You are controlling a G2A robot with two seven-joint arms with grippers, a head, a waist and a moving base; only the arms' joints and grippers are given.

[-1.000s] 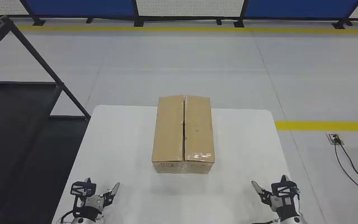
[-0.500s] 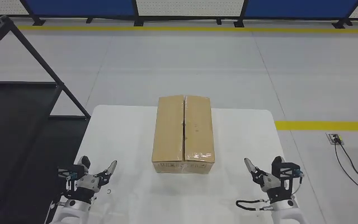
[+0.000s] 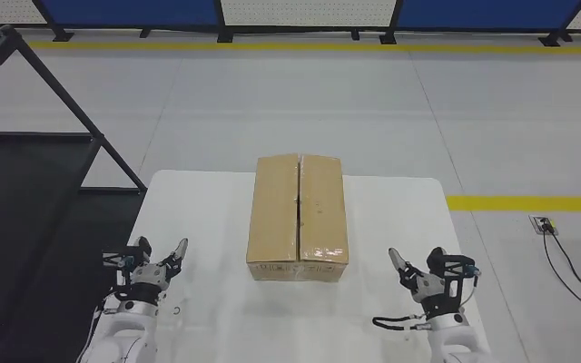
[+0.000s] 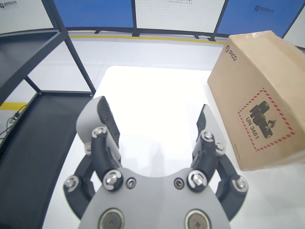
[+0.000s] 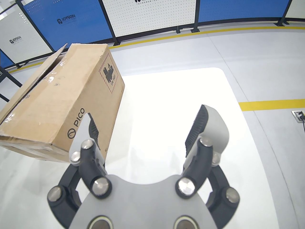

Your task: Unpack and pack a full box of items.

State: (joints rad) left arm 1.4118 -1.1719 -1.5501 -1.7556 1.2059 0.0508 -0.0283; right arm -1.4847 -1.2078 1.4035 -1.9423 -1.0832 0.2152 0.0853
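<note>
A closed brown cardboard box (image 3: 299,216) stands in the middle of the white table (image 3: 209,200), its top flaps folded down with an open gap along the centre seam. My left gripper (image 3: 160,250) hovers over the table's near left part, a short way from the box, open and empty. The left wrist view has that gripper (image 4: 153,110) with the box (image 4: 259,91) off to one side. My right gripper (image 3: 415,259) sits over the near right part, open with nothing in it. The right wrist view has it (image 5: 147,120) beside the box (image 5: 59,101), whose far flap stands slightly lifted.
A black metal rack (image 3: 45,209) stands just off the table's left edge. Grey floor with yellow lines (image 3: 513,203) surrounds the table, and blue and white panels (image 3: 309,11) line the back. Bare tabletop lies on both sides of the box.
Both grippers have moved forward from the table's near edge toward the box, staying open. The box has not moved.
</note>
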